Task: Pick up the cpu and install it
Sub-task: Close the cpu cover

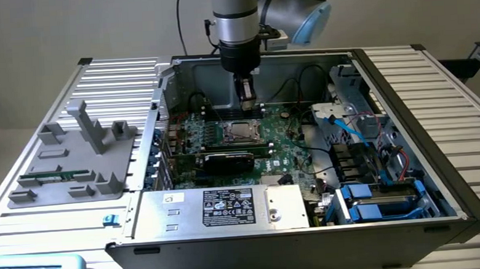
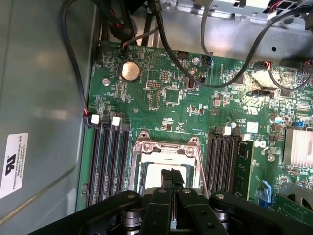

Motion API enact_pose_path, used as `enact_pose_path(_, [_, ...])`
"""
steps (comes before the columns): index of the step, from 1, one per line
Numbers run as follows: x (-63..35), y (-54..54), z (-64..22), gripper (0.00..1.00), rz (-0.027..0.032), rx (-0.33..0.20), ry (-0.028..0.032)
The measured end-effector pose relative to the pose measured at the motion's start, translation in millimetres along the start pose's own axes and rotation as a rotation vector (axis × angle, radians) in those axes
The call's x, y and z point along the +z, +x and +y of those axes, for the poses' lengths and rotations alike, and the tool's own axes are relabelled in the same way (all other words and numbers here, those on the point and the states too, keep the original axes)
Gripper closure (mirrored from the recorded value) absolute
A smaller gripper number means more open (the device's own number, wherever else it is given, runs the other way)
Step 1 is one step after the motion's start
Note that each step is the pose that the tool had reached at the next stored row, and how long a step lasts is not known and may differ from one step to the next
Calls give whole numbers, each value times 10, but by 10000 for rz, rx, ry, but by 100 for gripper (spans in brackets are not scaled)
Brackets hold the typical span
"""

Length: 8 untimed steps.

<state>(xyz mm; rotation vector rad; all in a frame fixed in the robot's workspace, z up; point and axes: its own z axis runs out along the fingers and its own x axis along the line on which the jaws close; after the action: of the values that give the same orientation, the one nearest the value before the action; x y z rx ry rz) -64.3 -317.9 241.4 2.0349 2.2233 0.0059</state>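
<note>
A ribbed metal table carries an open computer case, with the robot arm reaching down into it from above. To the exterior view's left, a grey tray holds a green memory stick. Inside the case lies the green motherboard with its metal-framed socket. The cpu sits inside that socket, silver top up. The gripper hangs just above it, fingers pressed together with nothing between them.

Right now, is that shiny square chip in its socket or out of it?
In: the cpu lies flat inside the metal-framed socket, below the shut gripper. Whether it is latched, cannot tell.
</note>
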Motion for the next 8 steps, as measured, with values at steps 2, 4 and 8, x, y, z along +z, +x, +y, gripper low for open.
enact_pose_path(2, [13, 3, -13, 91, -2, 3, -33])
enact_pose_path(4, [32, 5, -27, 91, -6, 6, -65])
enact_pose_path(8, [70, 12, -63, 91, -6, 7, -83])
